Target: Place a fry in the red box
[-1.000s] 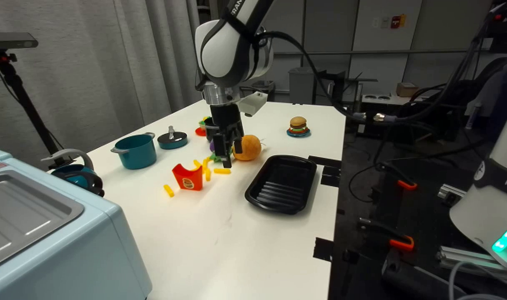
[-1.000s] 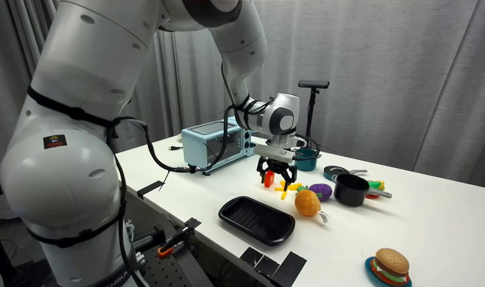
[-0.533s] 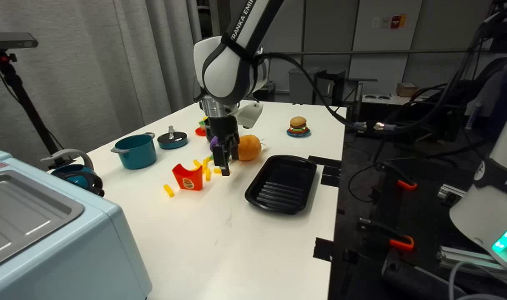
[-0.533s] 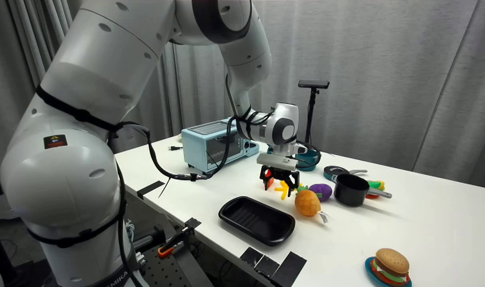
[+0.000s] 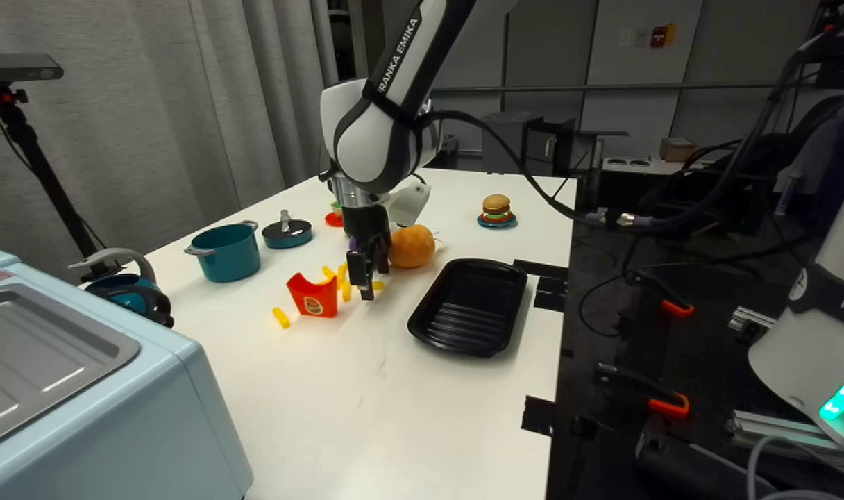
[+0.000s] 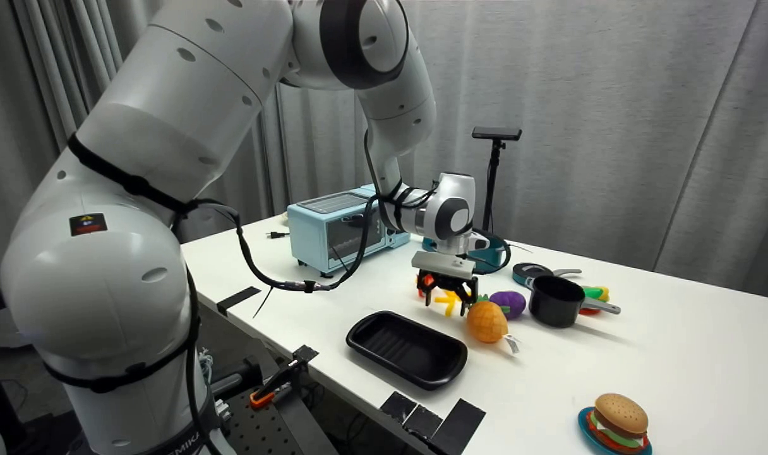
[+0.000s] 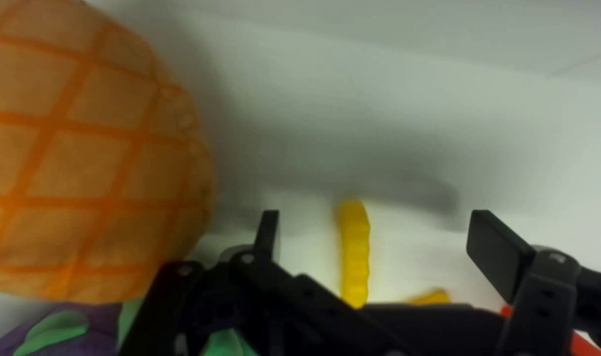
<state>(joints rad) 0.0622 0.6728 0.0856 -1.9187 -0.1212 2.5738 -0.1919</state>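
Jaws found wide apart, nothing held. In wrist view, fry [image 7: 355, 254] seen on bench [image 7: 414, 237] between jaws, slightly nearer 9-o'clock jaw; long axis aligned 12 to 6, square to closing line. Straight descent judged required. 9-o'clock jaw flanked by orange plush fruit [image 7: 98, 163], contact unconfirmed. In exterior view, red box [image 5: 315, 298] located 8-to-9 o'clock from jaws.

In an exterior view: carton [image 5: 312, 297] left of centre on counter [image 5: 394, 417], fry [image 5: 281, 317] left of it, tray [image 5: 474, 298] right, oven [image 5: 130, 403] lower left. Wrist view: another fry [image 7: 355, 252] right of toy fruit [image 7: 88, 163].
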